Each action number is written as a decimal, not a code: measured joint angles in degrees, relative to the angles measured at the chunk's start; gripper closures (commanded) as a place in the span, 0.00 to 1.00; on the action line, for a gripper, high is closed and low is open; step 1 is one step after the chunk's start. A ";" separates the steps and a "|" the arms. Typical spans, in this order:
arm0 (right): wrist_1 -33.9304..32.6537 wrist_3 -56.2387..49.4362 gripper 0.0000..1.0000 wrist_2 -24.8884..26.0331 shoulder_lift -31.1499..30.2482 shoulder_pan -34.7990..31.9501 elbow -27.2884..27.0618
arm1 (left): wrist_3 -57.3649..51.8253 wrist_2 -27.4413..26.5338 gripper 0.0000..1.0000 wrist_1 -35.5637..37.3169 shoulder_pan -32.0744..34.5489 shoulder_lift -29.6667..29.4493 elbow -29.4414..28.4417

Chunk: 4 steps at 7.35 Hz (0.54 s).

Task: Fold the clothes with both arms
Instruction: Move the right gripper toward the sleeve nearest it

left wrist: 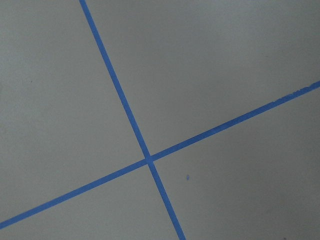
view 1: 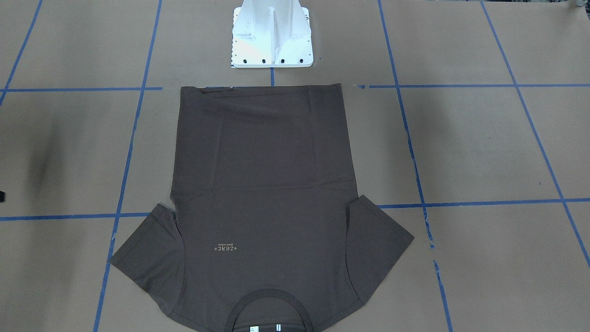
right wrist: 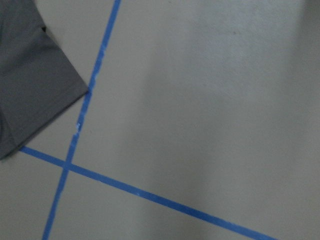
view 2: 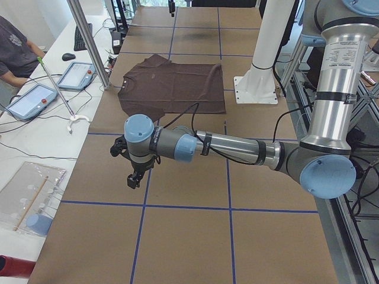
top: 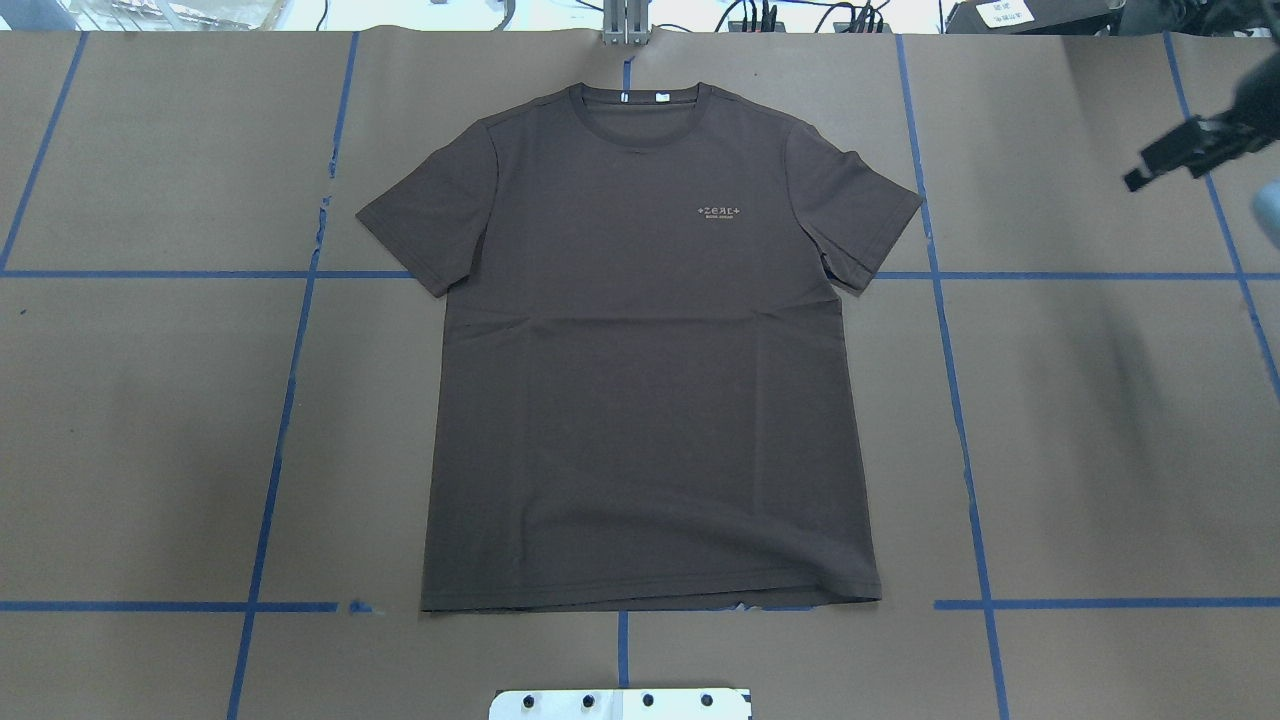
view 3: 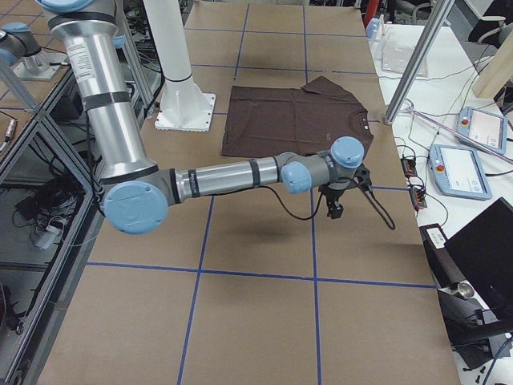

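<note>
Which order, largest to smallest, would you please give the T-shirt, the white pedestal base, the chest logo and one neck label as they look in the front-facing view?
1. T-shirt
2. White pedestal base, cut off at the top edge
3. Chest logo
4. Neck label

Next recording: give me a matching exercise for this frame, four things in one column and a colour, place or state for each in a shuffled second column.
1. T-shirt
2. pedestal base
3. tape lines
4. right gripper

a. blue, crossing in a grid
b. in the air, clear of the shirt
c. dark brown, spread flat, unfolded
d. white, just beyond the hem

Pairs: 1-c, 2-d, 3-a, 4-b
</note>
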State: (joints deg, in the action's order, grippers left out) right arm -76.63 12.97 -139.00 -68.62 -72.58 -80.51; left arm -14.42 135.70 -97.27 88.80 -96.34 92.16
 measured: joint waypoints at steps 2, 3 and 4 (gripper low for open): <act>9.33 13.66 0.01 8.33 7.47 7.77 6.78 | 1.53 -0.01 0.00 -1.84 -0.09 0.00 -0.24; 12.83 20.90 0.01 12.43 10.70 11.28 10.15 | 2.48 0.02 0.00 -3.36 -0.12 0.05 -0.42; 14.50 25.00 0.01 14.28 14.24 13.52 14.38 | 3.78 0.06 0.00 -4.97 -0.12 0.07 -0.57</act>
State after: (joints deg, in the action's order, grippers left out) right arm -62.14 37.97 -124.72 -54.38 -59.07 -66.13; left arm -10.64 135.76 -102.24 88.68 -96.27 91.59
